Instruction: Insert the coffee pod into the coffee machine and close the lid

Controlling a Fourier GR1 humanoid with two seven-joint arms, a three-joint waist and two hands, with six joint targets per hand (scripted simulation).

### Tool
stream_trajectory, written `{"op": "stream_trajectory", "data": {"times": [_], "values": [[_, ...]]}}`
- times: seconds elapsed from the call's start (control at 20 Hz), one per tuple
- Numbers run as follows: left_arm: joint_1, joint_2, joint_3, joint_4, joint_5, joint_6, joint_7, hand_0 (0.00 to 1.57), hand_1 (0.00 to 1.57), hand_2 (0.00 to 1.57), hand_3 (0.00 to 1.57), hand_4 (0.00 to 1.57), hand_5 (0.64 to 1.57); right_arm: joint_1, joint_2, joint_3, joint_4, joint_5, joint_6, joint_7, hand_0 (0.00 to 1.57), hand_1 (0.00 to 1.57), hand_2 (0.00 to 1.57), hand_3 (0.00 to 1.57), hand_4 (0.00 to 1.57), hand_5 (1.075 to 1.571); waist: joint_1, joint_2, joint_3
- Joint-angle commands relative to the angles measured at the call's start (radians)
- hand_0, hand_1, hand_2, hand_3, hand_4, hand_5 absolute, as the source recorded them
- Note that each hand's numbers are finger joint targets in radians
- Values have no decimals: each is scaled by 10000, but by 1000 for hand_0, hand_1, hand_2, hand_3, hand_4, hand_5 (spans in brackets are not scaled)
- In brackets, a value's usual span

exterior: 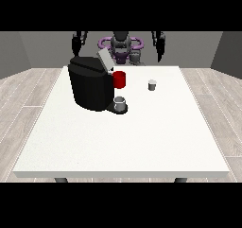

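- The robot [121, 45] stands at the far edge of the white bench [123, 137], both arms hanging at its sides with the hands about level with its waist, behind the bench's far edge.
- The hand at the view's left [77, 42] hangs dark against the grey wall, clear of every object; whether its fingers are curled or straight cannot be told.
- The hand at the view's right [159, 45] hangs down in the same way, beyond the bench's far edge; its finger pose cannot be told either, and it carries nothing visible.
- The black coffee machine [92, 83] sits on the left half of the bench, its grey lid [105, 60] tilted up and open.
- A red pod holder is fixed to the machine, on its right side.
- A small grey cup [120, 102] rests on the machine's dark base plate at the near right.
- The coffee pod [152, 84], small and pale, stands on the bench right of the machine, apart from it and from both hands.
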Motion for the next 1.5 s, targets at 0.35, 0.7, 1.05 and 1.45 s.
{"op": "stream_trajectory", "data": {"times": [0.35, 0.7, 1.05, 1.45], "values": [[461, 1767, -957, -406, -1668, -1336, -1354, 0, 0, 0, 0, 0, 1571, 150, -21, -502, 738, 1286, -1414, -426, 0, 0, 0, 0, 0, 1571, 278, -238, 31], [-903, 3067, 197, 804, -1865, -2025, -1297, 0, 0, 0, 0, 0, 1571, -414, 204, -142, 580, 1770, -1703, -444, 0, 0, 0, 0, 0, 1571, -354, 559, 29], [-2510, 3495, 520, 2616, -2664, -2033, -941, 0, 0, 0, 0, 0, 1571, -1189, 840, 499, 336, 1898, -1734, -135, 0, 0, 0, 0, 0, 1571, -1126, 1520, 26], [-3465, 4083, 568, 4685, -3613, -2271, -1495, 0, 0, 0, 0, 0, 1571, -1511, 864, 743, 469, 2377, -1891, 555, 0, 0, 0, 0, 0, 1571, -1378, 2050, 24]]}}
